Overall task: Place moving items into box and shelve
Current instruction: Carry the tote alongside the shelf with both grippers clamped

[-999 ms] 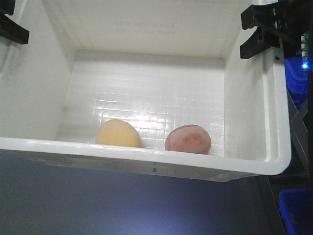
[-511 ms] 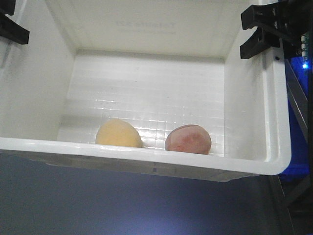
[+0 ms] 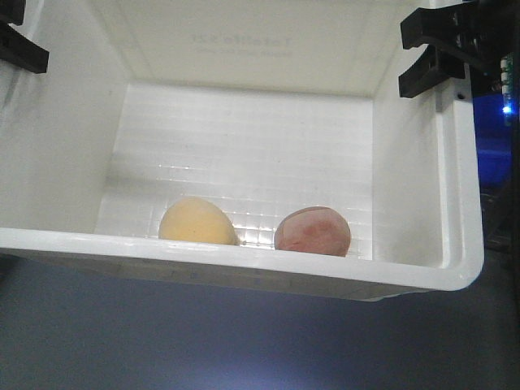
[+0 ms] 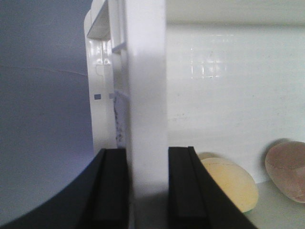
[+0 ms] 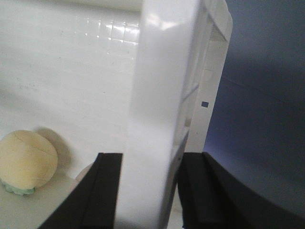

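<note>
The white box (image 3: 244, 262) is held off the ground, its grid floor facing the front camera. Inside, against the near wall, lie the moving items: a pale yellow lump (image 3: 197, 222) and a pinkish-red lump (image 3: 313, 231). My left gripper (image 3: 16, 41) is clamped on the box's left wall and my right gripper (image 3: 435, 53) on its right wall. In the left wrist view the left gripper (image 4: 147, 157) pinches the wall (image 4: 145, 95), with the yellow lump (image 4: 233, 183) and red lump (image 4: 288, 167) beyond. In the right wrist view the right gripper (image 5: 150, 160) straddles the wall (image 5: 162, 71); the yellow lump (image 5: 26, 160) rests inside.
A blue shape (image 3: 494, 150) shows past the box's right side, behind my right arm. Below the box lies a dark, blurred grey-blue surface (image 3: 203, 341).
The box, lumps and both grippers keep their places in the view. The blue bins and frame at the right have partly slid out of sight, and print on the far wall has come into view.
</note>
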Controlling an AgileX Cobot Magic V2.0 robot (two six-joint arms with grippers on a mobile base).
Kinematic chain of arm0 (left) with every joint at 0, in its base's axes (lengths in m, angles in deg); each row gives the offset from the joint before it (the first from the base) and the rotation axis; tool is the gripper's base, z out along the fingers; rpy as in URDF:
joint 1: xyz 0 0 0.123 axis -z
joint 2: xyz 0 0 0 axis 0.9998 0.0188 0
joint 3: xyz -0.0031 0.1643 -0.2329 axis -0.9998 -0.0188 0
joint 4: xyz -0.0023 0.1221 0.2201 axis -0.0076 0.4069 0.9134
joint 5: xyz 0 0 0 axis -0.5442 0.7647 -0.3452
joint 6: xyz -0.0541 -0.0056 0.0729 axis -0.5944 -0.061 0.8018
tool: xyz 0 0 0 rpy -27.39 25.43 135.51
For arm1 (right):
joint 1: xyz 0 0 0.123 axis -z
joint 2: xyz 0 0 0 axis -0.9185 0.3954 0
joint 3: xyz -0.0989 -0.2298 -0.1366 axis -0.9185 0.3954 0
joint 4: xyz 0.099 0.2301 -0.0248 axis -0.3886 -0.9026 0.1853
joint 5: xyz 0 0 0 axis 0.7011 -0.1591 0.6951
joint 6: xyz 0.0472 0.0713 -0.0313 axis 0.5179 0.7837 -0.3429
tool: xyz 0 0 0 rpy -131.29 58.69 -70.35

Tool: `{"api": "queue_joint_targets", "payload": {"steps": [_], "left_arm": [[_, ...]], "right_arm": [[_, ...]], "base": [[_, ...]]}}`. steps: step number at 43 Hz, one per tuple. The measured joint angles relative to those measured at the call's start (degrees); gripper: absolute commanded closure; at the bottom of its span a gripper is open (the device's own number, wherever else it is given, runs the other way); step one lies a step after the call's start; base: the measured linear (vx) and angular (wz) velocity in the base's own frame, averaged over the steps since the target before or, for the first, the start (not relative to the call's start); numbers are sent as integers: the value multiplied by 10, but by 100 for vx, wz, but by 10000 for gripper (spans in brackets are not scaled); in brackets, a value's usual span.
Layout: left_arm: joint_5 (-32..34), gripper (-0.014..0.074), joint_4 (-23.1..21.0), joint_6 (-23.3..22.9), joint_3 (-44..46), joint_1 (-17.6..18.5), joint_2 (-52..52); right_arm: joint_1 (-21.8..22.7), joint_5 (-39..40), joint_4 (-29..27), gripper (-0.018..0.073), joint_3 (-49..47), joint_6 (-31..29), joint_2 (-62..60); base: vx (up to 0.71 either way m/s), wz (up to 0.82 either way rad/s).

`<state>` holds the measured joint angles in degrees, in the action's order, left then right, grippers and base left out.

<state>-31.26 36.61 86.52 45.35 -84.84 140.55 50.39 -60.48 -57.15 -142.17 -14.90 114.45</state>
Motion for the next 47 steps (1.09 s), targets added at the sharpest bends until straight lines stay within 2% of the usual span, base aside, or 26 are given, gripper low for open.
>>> {"api": "queue_joint_targets", "payload": {"steps": [19, 47], "left_arm": [[0, 597, 0, 0, 0, 0, 0], [0, 597, 1, 0, 0, 0, 0]], "right_arm": [[0, 0, 0, 559, 0, 0, 0], [0, 0, 0, 559, 0, 0, 0]], "base": [[24, 49], [12, 42]]}}
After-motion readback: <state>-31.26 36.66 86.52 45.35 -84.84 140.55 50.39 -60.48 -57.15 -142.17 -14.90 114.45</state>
